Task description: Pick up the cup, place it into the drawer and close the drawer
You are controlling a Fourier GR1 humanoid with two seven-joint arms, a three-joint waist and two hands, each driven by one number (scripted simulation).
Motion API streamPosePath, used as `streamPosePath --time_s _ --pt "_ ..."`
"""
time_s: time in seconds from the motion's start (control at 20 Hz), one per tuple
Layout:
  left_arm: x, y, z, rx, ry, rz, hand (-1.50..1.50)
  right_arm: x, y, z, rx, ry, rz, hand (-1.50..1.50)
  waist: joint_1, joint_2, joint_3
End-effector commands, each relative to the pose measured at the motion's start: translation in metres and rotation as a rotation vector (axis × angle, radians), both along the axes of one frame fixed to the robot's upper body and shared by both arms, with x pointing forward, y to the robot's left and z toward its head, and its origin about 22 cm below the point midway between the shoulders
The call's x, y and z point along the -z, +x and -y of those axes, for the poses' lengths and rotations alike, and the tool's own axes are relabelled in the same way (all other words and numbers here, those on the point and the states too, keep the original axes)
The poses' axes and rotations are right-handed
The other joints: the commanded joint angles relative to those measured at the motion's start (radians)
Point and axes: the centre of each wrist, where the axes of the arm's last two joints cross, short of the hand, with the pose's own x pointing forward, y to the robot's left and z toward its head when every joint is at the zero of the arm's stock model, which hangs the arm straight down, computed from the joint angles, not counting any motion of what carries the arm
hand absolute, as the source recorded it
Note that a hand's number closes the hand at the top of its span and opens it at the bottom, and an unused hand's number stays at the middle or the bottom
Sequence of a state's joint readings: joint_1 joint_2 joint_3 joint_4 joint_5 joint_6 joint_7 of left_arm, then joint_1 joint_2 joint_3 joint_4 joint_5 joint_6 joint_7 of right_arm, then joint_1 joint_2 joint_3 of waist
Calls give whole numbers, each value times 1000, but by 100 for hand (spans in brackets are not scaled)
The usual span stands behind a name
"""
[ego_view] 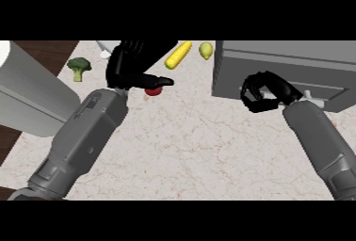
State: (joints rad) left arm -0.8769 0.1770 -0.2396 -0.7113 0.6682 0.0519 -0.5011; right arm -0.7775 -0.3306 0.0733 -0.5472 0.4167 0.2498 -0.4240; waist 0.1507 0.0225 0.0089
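Observation:
A grey drawer unit (278, 61) stands at the back right. Its drawer front (327, 89) juts out a little and carries a pale handle (313, 100). My right hand (262, 92) is against that front's left end, fingers curled, and I see nothing held in it. My left hand (128, 61) is at the back left, open with fingers straight and thumb out to the right. A small white object (106, 47) peeks out behind its fingers; whether it is the cup I cannot tell. The drawer's inside is hidden.
A red item (154, 91) lies just under my left thumb. A corn cob (179, 54) and a yellow-green fruit (206, 50) lie at the back, and broccoli (78, 68) at the left. A big pale cylinder (28, 94) overhangs the counter's left edge.

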Motion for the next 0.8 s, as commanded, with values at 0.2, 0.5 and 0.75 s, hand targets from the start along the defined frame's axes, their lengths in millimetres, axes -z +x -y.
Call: streamPosePath --time_s 0.2,0.5,0.75 --pt "10 -7 -13 37 -3 -19 -150 -90 33 34 164 29 159 150 56 23 -5" --pt "6 -8 -6 63 -19 -5 -150 -97 31 41 143 45 156 150 61 31 -5" --pt "13 -11 -20 61 -13 -12 -150 -98 26 55 146 60 138 150 80 24 -6"
